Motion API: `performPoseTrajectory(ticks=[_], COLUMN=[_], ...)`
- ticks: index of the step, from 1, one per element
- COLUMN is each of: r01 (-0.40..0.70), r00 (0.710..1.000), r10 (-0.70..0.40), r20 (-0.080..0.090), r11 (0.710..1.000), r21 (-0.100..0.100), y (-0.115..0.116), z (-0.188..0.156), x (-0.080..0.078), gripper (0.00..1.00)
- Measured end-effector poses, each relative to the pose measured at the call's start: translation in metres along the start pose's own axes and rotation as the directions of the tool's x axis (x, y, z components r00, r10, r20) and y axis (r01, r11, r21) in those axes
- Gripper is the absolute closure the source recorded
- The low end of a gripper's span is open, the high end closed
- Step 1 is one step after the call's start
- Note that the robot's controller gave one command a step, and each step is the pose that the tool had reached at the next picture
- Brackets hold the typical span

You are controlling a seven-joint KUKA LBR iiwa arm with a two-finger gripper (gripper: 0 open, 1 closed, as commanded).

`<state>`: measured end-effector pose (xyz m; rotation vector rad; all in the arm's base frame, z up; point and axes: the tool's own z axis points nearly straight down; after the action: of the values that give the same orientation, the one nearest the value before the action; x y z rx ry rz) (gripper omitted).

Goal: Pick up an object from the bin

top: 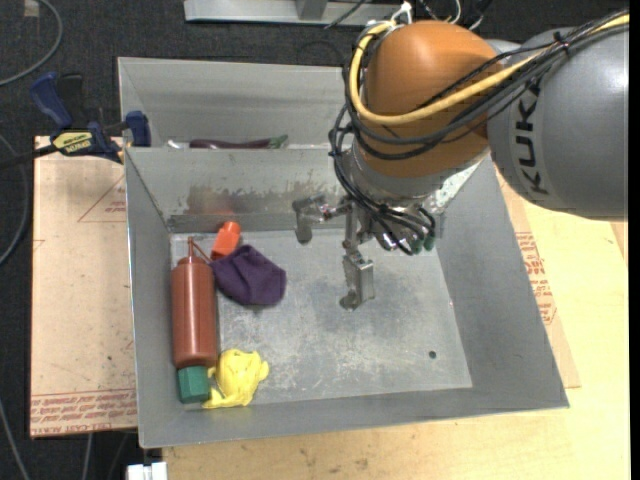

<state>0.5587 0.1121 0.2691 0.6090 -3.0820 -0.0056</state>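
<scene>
The two-finger gripper (327,270) hangs mid-frame over the grey metal bin's (400,348) bare floor, fingers apart and empty. The nearest thing, a crumpled purple cloth lump (250,276), lies directly left of it. A long reddish-brown plastic bottle (193,313) lies further left, lengthwise along the wall.

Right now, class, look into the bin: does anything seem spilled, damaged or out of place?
Nothing looks spilled or broken. The red-brown bottle lies flat along the view's left wall, the purple cloth and yellow lump beside it. The gripper hangs over bare floor, apart from them.
</scene>
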Motion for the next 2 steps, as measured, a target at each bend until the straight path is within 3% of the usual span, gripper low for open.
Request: performPoseTrajectory(ticks=[1,2], r01=[-0.113,-0.131], r00=[0.994,0.991], r10=[0.113,0.131], r20=[0.005,0.009], r11=[0.994,0.991], r21=[0.002,0.0], y=[0.023,0.032], z=[0.017,0.029], x=[-0.012,-0.044], gripper=[0.0,0.0])
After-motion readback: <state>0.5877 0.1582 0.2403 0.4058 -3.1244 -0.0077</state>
